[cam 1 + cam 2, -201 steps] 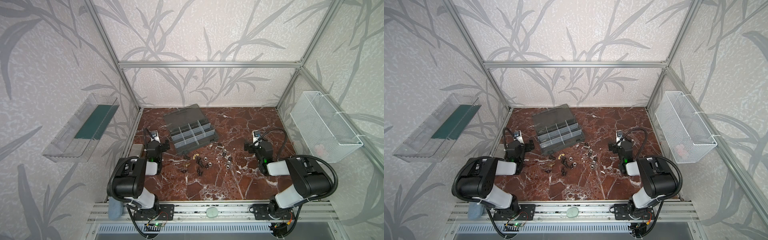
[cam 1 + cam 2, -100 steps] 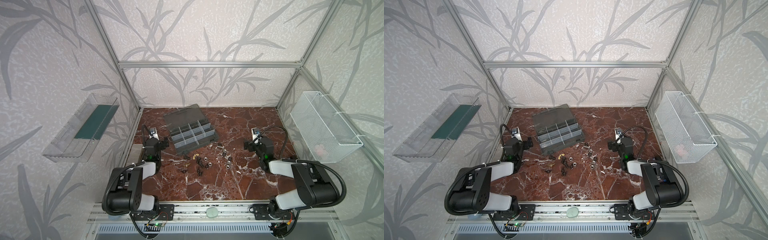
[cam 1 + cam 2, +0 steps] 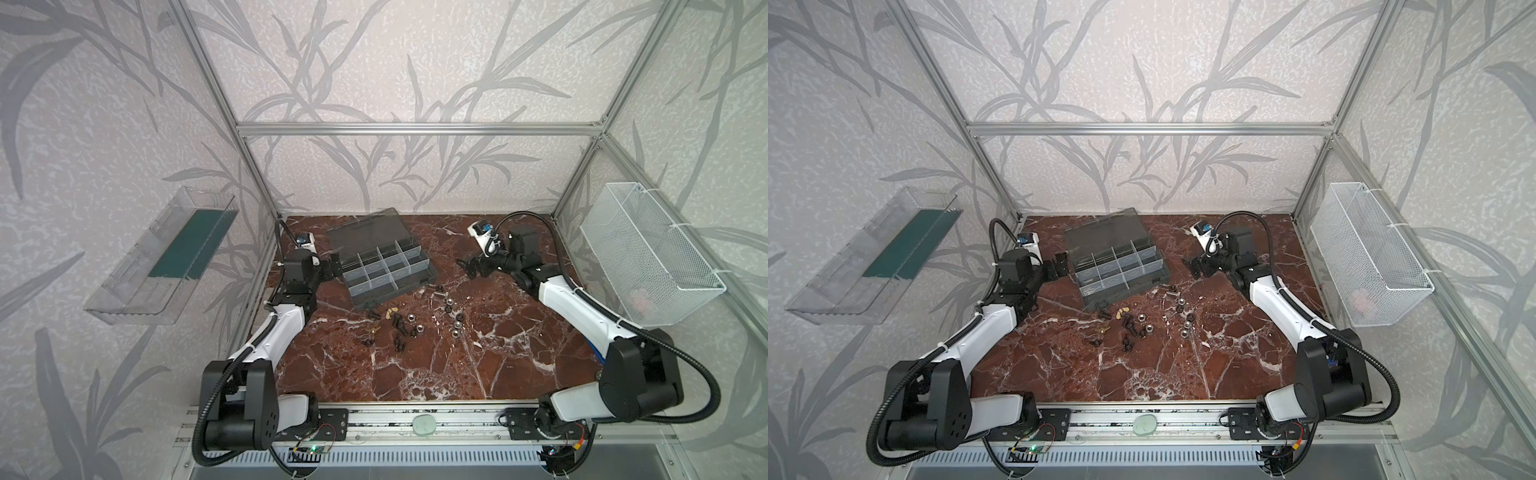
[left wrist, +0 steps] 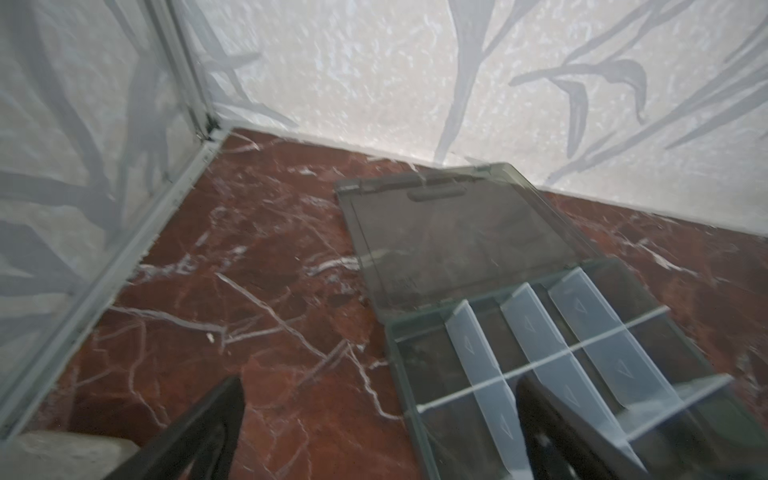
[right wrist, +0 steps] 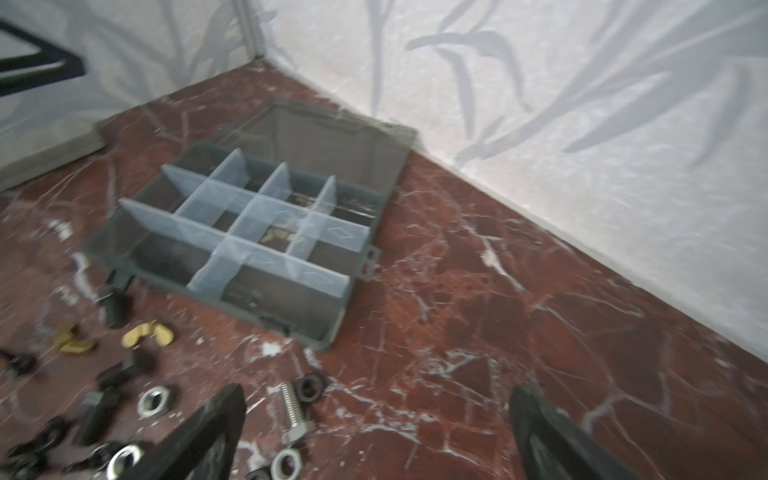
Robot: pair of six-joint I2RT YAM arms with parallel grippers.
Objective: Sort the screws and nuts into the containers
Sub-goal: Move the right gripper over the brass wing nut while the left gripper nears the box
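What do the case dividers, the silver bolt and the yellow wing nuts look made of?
The dividers: frosted plastic, cloudy and partly see-through. The silver bolt: bare metal, probably steel, with bright glints on its threads. The wing nuts: brass-looking metal with a dull yellow sheen; possibly only plating.

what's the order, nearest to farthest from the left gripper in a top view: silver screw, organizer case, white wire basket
1. organizer case, just beside the left gripper
2. silver screw, mid-table, off the case's front
3. white wire basket, up on the right wall
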